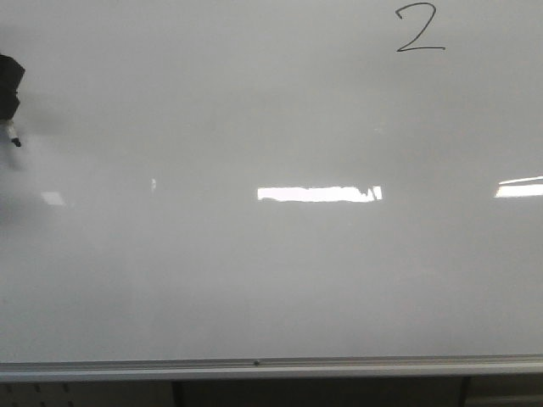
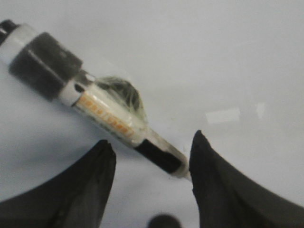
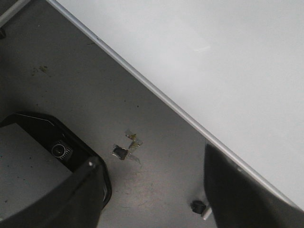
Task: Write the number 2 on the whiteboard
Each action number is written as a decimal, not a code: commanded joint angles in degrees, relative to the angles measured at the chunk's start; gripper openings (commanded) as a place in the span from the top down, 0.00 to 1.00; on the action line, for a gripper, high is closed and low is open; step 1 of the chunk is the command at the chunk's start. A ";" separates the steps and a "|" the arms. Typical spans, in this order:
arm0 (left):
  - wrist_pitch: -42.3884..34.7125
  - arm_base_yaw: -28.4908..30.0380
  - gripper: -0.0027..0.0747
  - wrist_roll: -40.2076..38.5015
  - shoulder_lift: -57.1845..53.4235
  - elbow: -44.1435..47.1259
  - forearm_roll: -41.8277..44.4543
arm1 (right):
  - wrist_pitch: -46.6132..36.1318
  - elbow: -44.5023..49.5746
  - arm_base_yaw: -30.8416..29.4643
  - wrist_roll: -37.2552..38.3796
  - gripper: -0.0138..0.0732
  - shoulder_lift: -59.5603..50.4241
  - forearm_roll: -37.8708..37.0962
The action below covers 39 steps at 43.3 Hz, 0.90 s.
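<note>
The whiteboard (image 1: 254, 280) fills the front view, with its silver rail along the bottom. A thin dark number 2 (image 1: 419, 29) is drawn at its upper right. My left gripper (image 1: 10, 85) shows as a dark shape at the far left edge, with a marker tip (image 1: 14, 140) below it, far from the digit. In the left wrist view the left gripper (image 2: 152, 142) has its jaws apart. A black-and-white marker (image 2: 104, 114) with an orange label runs slantwise over the board, its rear end at one finger (image 2: 213, 185). My right gripper (image 3: 153, 156) is open and empty.
The right wrist view shows the whiteboard's rail (image 3: 156, 97) running slantwise, and a grey floor (image 3: 85, 85) beside it with a scrap of tape (image 3: 126, 147). A black base with a small camera (image 3: 61, 150) sits by one finger. A small dark cap-like piece (image 3: 199, 206) lies by the other.
</note>
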 commanded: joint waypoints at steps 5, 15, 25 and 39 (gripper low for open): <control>16.25 0.02 0.50 -0.23 -9.42 -4.82 0.25 | -1.68 -1.61 -0.42 10.10 0.28 -4.70 -2.88; 30.19 0.02 0.50 -0.23 -22.92 -5.10 -2.81 | -3.72 2.64 -0.42 11.65 0.28 -12.93 -3.19; 37.01 0.02 0.50 -0.23 -34.48 -3.73 -6.82 | -5.56 9.33 -0.42 13.85 0.28 -20.55 -3.42; 36.66 0.02 0.50 1.05 -46.80 3.32 -6.82 | -4.65 13.14 -0.42 20.45 0.28 -26.55 -11.04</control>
